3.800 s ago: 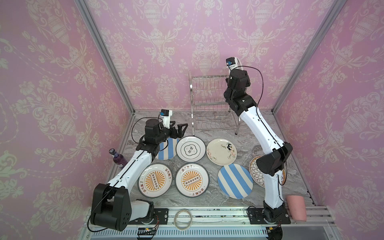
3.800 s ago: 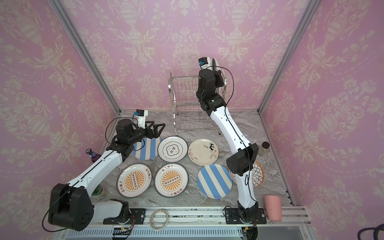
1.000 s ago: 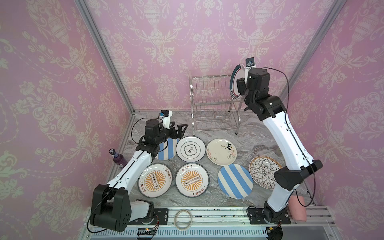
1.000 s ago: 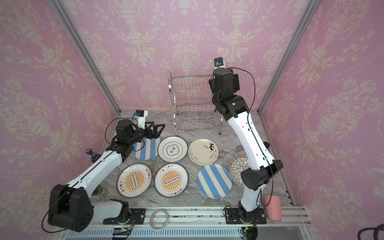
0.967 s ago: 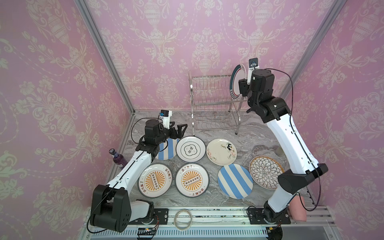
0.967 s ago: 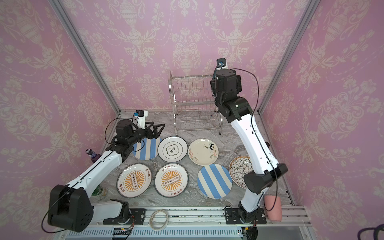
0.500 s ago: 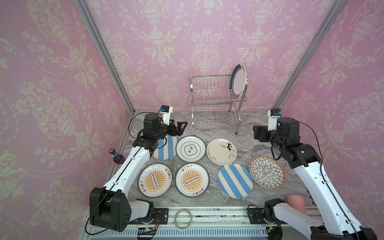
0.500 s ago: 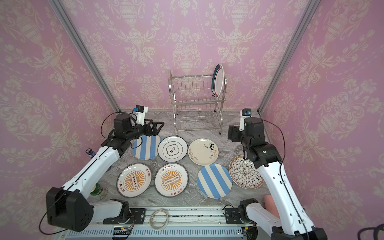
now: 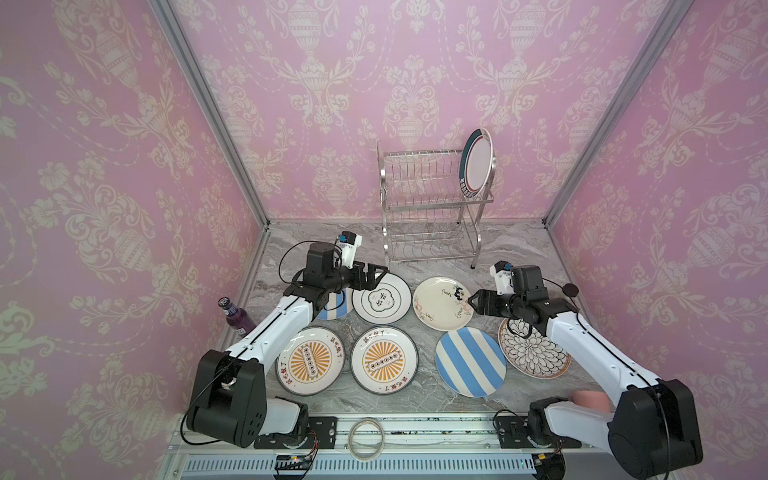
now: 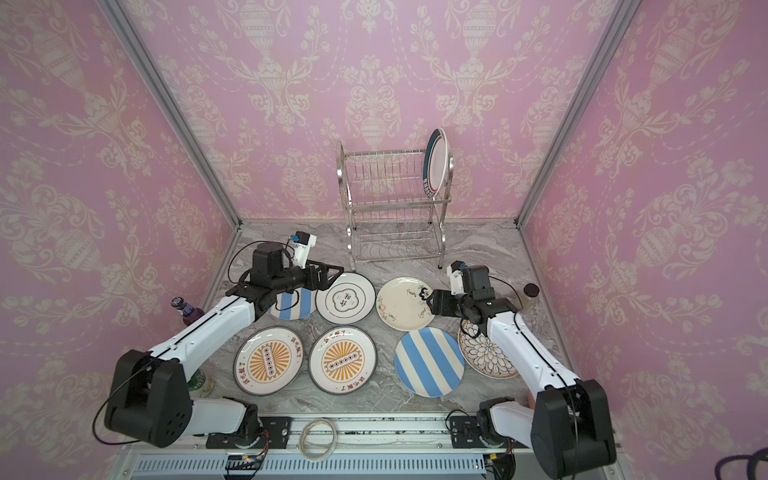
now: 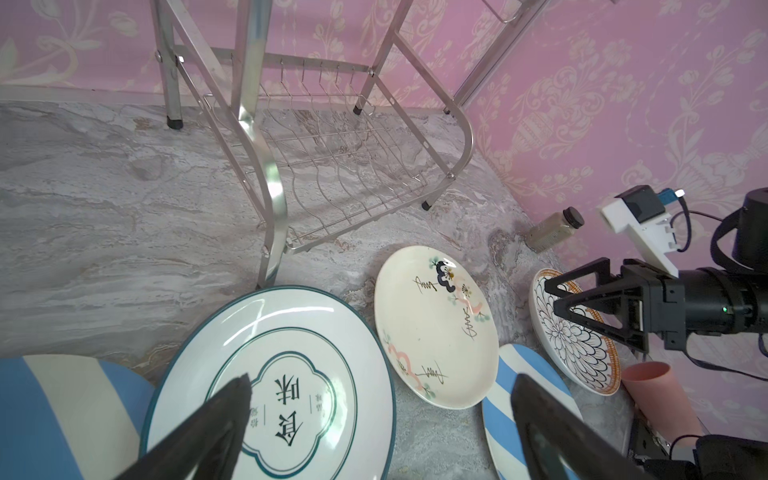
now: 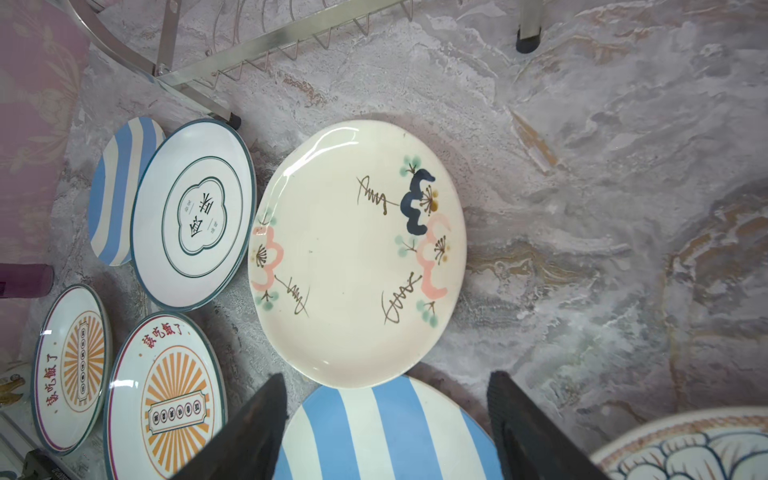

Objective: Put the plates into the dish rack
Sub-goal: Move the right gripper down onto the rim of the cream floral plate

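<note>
Top views, eight plates point(image 9: 384, 365), one dish rack point(image 9: 422, 204)

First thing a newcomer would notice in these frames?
A lone teal-rimmed plate stands on edge in the top tier of the dish rack, at its right end. Seven more plates lie flat on the marble table in front. Both hands are open and low: left hand over the dark-outlined white plate, right hand at the edge of the cream plate.
</note>
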`<action>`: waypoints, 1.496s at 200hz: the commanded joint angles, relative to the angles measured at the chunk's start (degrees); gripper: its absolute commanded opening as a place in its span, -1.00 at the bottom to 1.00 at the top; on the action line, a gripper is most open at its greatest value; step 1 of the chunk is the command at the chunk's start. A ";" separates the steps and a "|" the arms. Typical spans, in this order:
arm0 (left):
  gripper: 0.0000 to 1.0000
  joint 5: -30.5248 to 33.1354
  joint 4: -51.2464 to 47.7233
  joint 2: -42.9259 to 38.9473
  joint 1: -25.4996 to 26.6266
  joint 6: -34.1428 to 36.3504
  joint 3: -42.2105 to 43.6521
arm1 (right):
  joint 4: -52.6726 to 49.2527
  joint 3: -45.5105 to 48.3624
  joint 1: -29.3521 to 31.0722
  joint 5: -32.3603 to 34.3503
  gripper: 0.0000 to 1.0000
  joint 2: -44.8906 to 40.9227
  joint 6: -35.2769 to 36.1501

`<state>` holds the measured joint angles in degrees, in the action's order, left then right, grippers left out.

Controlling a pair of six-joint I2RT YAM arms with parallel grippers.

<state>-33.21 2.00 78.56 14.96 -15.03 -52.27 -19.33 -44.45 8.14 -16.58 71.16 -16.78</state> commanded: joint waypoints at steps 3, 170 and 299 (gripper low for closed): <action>0.99 0.11 -0.45 0.36 0.81 2.76 0.15 | 4.90 1.26 -1.58 -2.34 0.50 3.49 -1.21; 0.99 -0.53 0.68 1.79 1.21 1.84 0.06 | 12.32 2.03 -1.99 -4.47 0.14 18.73 -6.11; 0.99 -0.98 0.55 2.91 1.21 1.65 -0.22 | 27.03 7.36 -1.93 -9.16 -0.06 25.56 -13.95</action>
<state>-33.15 2.55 81.12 15.94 -14.26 -52.27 6.98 -39.64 6.22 -25.41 93.95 -27.79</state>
